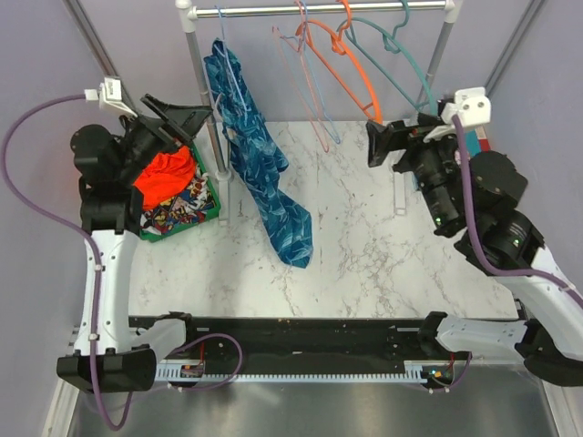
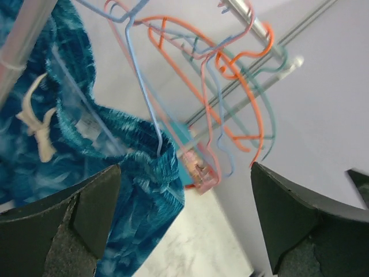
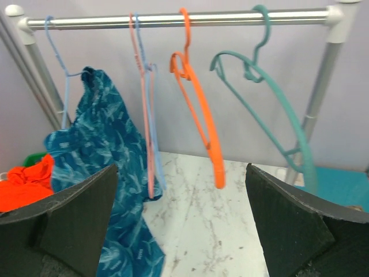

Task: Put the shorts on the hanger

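Near the left tool (image 1: 187,127) — green basket (image 1: 217,197) holding orange garment (image 1: 166,173).

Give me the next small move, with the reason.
Probably draw the left end effector back from the rail: it is open and empty, and the shorts already hang from the hanger, their lower end trailing on the table.

White marble-look table (image 1: 383,255) fills mid frame. Upper left on it: green basket (image 1: 215,202) w/ orange cloth (image 1: 166,173) & printed fabrics inside. Centre-left: lower end of the shorts (image 1: 290,232) seems to lie on the top. Rack post (image 1: 205,100) stands at the back, left. Black rail (image 1: 301,335) runs along the bottom edge.
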`<act>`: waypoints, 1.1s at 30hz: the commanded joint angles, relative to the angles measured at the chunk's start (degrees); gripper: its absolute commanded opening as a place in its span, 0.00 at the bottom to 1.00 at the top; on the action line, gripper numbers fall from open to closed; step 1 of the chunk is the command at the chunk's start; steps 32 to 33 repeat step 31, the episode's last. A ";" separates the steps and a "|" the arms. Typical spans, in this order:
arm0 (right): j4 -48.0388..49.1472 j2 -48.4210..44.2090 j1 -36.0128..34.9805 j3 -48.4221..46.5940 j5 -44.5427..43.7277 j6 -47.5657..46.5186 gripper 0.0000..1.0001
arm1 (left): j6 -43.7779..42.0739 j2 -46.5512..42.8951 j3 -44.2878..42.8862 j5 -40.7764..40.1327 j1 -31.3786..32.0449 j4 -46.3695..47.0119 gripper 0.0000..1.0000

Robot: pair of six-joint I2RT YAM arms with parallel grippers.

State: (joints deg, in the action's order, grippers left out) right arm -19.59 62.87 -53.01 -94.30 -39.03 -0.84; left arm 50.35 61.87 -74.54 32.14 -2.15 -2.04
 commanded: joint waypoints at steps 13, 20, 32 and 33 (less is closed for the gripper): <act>-10.19 -29.27 17.41 26.33 16.26 -10.49 0.98 | -54.03 -4.90 -18.04 4.71 -1.54 -61.85 1.00; -18.55 -35.88 23.21 34.26 22.32 -13.39 0.98 | -60.36 -15.80 -3.08 -8.57 -1.45 -61.68 1.00; -24.62 -40.29 29.55 37.61 32.61 -17.96 0.98 | -65.99 -21.97 5.72 -13.77 -1.45 -59.31 1.00; -24.62 -40.29 29.55 37.61 32.61 -17.96 0.98 | -65.99 -21.97 5.72 -13.77 -1.45 -59.31 1.00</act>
